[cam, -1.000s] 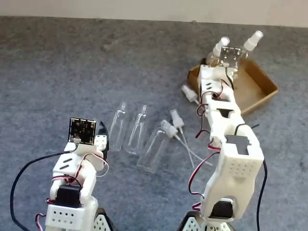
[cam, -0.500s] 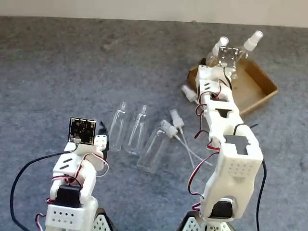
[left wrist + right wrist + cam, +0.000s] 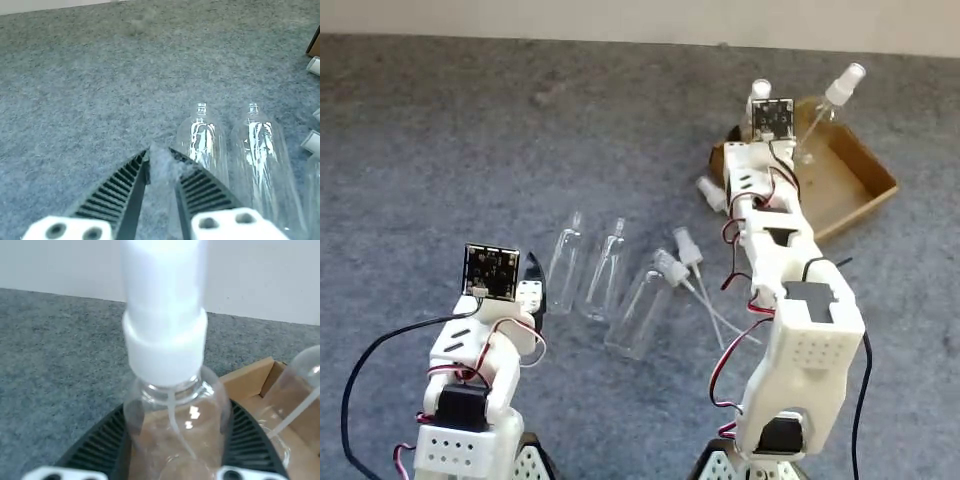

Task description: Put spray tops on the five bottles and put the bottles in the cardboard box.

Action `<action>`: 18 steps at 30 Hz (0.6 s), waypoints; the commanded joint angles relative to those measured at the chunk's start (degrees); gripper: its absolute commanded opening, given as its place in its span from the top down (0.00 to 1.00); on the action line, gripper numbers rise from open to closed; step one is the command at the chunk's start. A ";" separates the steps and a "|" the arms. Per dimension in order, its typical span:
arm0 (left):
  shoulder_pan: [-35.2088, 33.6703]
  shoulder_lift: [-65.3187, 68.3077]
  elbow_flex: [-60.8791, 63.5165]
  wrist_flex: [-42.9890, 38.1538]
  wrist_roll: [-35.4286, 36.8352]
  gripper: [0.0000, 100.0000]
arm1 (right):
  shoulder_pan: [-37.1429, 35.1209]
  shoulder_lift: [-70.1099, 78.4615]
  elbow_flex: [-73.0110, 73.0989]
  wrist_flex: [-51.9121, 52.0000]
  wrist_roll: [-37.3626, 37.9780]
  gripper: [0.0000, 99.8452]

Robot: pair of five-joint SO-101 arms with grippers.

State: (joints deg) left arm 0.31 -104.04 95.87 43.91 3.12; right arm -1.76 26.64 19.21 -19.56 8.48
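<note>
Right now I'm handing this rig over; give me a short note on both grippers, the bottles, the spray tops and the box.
Left gripper: empty, jaws slightly apart, low over the grey carpet.
Right gripper: part open around a clear plastic bottle with a white spray top, held at the brown cardboard box's edge, not yet released.
Done: two bottles capped; the second capped bottle leans inside the box.
Left: three bare clear bottles lie on the carpet with three loose white spray tops nearby, one beside the box. Cap those three, box four.
</note>
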 commanded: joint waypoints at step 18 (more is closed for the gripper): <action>-0.57 -0.48 1.19 -0.09 0.09 0.99 | -0.22 -1.45 0.13 -1.01 0.79 0.73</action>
State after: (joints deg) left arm 0.31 -104.04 95.87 43.91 3.12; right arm -1.85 26.64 19.21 -19.56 8.48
